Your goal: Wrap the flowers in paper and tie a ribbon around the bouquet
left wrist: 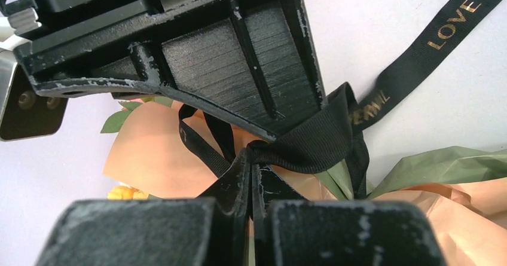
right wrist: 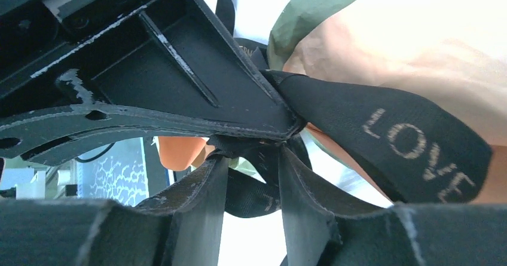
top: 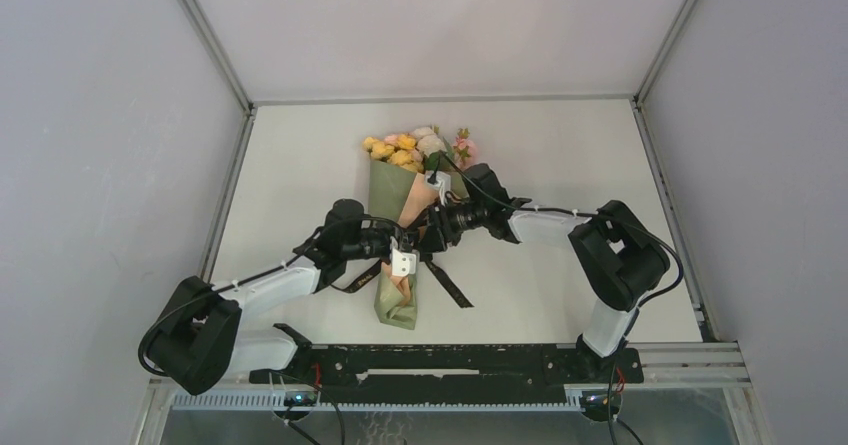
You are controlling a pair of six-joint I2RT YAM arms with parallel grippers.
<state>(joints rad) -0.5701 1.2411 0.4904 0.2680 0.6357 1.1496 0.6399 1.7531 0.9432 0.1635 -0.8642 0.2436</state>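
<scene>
From above, the bouquet (top: 393,193) lies in the middle of the pale table (top: 560,145), with grey walls (top: 100,115) around it. Left wrist: my left gripper (left wrist: 251,158) is pressed together, pinching the black ribbon (left wrist: 311,140) over the peach paper (left wrist: 149,158). Right wrist: my right gripper (right wrist: 254,170) stands spread, with ribbon folds between its fingers.

"LOVE IS" on black ribbon (left wrist: 443,37)
</scene>
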